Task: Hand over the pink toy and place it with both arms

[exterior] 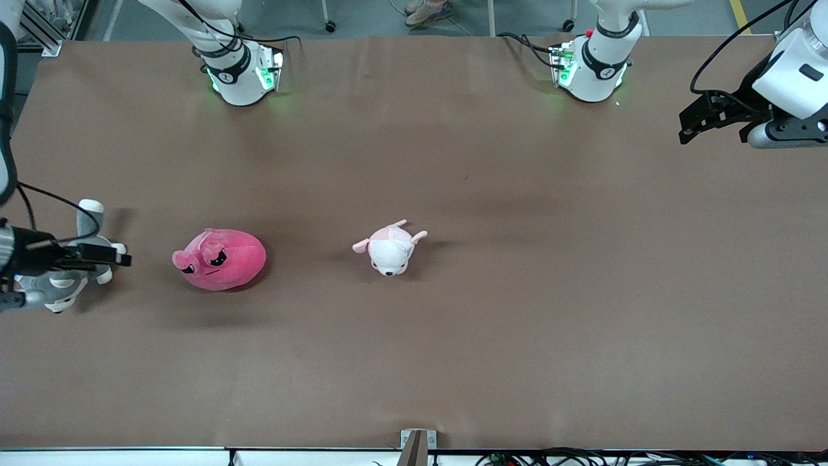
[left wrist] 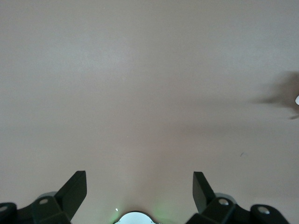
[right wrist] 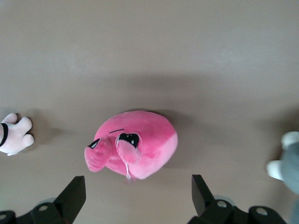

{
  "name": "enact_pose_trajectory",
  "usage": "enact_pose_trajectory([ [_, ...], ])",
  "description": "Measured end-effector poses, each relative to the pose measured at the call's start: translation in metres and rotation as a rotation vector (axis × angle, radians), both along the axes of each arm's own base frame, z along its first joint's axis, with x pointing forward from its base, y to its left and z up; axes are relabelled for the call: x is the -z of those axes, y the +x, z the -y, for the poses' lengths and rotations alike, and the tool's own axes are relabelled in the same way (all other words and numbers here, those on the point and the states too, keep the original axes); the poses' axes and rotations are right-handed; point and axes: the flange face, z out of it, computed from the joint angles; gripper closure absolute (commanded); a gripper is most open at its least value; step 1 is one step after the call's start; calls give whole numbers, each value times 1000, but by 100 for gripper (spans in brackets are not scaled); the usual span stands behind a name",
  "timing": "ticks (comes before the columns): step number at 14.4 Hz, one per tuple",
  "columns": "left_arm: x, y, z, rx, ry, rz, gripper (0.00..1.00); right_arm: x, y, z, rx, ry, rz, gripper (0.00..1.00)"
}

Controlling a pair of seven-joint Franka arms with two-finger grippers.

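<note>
The hot-pink blob toy lies on the brown table toward the right arm's end, its dark eyes up. It also shows in the right wrist view. My right gripper is open and empty, up over a grey plush at the table's right-arm end, beside the pink toy and apart from it. In its wrist view the open right gripper has the toy just ahead of its fingertips. My left gripper is open and empty, over bare table at the left arm's end. Its wrist view shows mostly tabletop.
A small pale-pink-and-white plush lies mid-table, beside the pink toy toward the left arm's end; its paw shows in the right wrist view. A grey-and-white plush lies under the right gripper. The arm bases stand along the table's edge farthest from the camera.
</note>
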Motion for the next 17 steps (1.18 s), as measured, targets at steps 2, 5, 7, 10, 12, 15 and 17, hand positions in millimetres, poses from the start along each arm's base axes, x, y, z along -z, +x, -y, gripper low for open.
enact_pose_trajectory([
  [2,0,0,0,1,0,0,0,-45,-11,-13,-12,-74,52,0],
  [5,0,0,0,1,0,1,0,-97,-35,-27,25,-136,79,0],
  [7,0,1,0,1,0,4,0,-124,-48,-28,50,-166,108,0],
  [10,1,1,1,1,-1,5,0,-153,-64,-37,99,-179,130,0],
  [12,1,1,1,2,0,5,0,-159,-67,-45,111,-180,136,0],
  [15,2,1,1,2,0,3,0,-158,-66,-47,119,-183,137,0],
  [17,2,1,1,2,0,2,0,-162,-68,-46,122,-187,143,0],
])
